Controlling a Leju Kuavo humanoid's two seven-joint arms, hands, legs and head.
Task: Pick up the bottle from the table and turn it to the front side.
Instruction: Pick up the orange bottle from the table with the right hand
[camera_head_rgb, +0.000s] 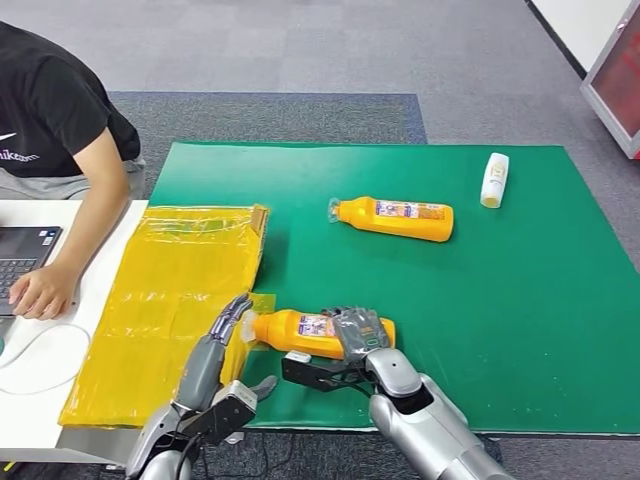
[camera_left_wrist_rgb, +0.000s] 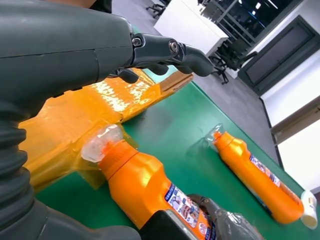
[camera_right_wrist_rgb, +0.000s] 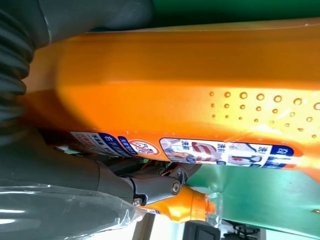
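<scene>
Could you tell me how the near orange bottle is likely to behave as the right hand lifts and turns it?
The near orange bottle looks like rigid plastic, so it should probably keep its shape under the right hand. Its glossy surface may be slippery. Lying on its side on the green mat, it could roll if released.

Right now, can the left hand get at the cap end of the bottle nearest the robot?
Probably yes: the left hand is open beside that bottle, with only the yellow bag under its cap.

2 orange bottles (camera_head_rgb: 321, 334) (camera_head_rgb: 396, 218), 1 white bottle (camera_head_rgb: 494, 180), 1 yellow bag (camera_head_rgb: 170, 300), 1 laptop (camera_head_rgb: 23, 255), 1 person (camera_head_rgb: 53, 110).
</scene>
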